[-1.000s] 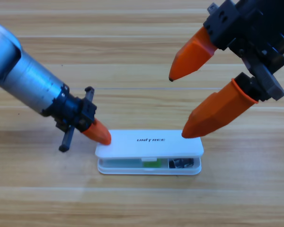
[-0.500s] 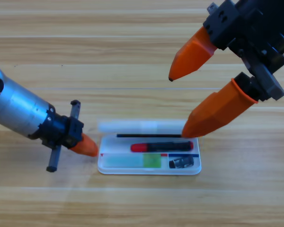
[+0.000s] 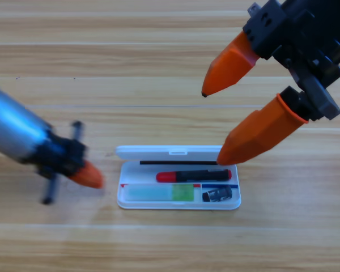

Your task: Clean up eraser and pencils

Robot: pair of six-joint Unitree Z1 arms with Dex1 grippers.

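Nearest me, the case [image 3: 178, 204] lies open on the table [image 3: 158, 243]. Its front row holds the green eraser [image 3: 160, 193] at left and a small black item at right; the black pencil [image 3: 193, 175] lies in the row behind.

I judge all three light, the eraser soft and grippy, the pencil rigid with a smooth, slippery barrel. Grip the pencil across mid-length and the eraser across its short sides.

The left gripper [image 3: 86, 175] is beside the case's left end, apart from it; its jaws are closed. Farthest, the right gripper [image 3: 212, 124] hangs over the lid [image 3: 164, 152], jaws spread wide and empty.
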